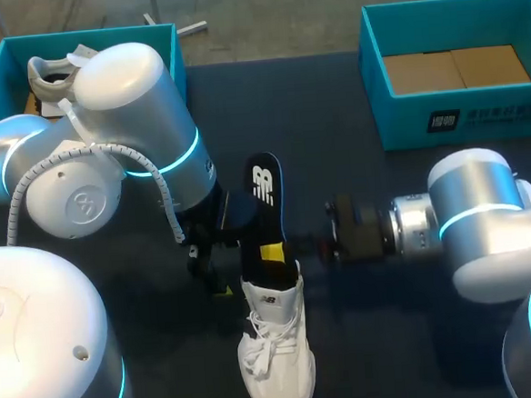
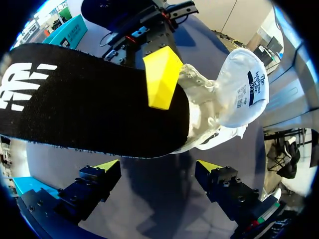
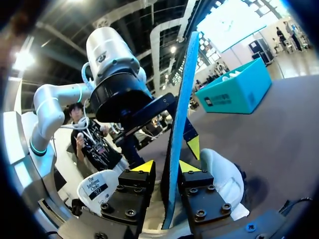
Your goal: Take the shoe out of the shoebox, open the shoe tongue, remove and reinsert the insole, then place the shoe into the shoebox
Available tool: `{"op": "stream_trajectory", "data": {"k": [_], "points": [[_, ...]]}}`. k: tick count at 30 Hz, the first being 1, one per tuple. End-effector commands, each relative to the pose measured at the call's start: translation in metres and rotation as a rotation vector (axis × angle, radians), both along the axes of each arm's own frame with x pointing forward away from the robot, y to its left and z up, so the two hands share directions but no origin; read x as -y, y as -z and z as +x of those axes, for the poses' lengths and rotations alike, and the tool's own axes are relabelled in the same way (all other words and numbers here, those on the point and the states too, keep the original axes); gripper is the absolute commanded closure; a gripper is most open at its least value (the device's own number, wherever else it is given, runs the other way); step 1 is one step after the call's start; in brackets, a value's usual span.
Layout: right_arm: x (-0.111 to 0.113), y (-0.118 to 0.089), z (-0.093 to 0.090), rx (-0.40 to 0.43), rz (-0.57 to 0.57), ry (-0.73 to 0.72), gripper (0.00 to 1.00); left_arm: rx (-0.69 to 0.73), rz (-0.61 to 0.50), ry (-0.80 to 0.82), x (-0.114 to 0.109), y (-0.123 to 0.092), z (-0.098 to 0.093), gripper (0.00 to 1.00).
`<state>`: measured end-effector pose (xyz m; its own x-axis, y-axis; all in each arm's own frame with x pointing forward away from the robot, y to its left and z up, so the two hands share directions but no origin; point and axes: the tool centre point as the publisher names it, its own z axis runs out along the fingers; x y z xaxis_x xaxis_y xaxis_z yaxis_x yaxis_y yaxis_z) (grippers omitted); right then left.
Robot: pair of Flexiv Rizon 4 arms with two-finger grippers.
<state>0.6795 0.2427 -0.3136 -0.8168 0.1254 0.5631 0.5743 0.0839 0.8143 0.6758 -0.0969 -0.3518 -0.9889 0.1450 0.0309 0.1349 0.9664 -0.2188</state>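
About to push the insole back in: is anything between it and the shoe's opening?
Nothing visible. The insole, held by the right gripper, already reaches the opening of the shoe. The tongue is folded back clear of it, and the open left gripper sits beside the insole, not in its path.

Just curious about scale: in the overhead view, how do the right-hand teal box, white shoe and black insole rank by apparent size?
1. teal box, clearly largest.
2. white shoe.
3. black insole, narrower. Its lower end is hidden in the shoe, so the last two places are unsure.
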Motion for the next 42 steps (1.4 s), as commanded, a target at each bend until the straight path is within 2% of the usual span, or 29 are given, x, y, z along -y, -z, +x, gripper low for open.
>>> {"op": "stream_trajectory", "data": {"k": [1,8,10,12,20,42], "points": [[0.002,-0.008,0.005,0.001,-0.021,-0.026,0.73,0.001,0.002,-0.001,0.001,0.000,0.000,0.00],[0.003,-0.010,0.010,-0.007,-0.031,-0.026,0.79,0.001,0.002,-0.001,0.001,0.000,0.000,0.00],[0.002,-0.009,0.011,-0.013,-0.032,-0.023,0.87,0.001,0.002,-0.001,0.001,0.000,0.000,0.00],[0.002,-0.008,0.011,-0.029,-0.031,-0.011,1.00,0.001,0.002,-0.001,0.001,0.000,0.000,0.00],[0.003,-0.003,0.012,-0.065,-0.036,0.006,1.00,0.001,0.002,-0.001,0.001,0.000,0.000,0.00],[0.003,0.024,-0.012,-0.160,-0.024,0.023,1.00,0.001,0.002,-0.001,0.001,0.000,0.000,0.00]]}}
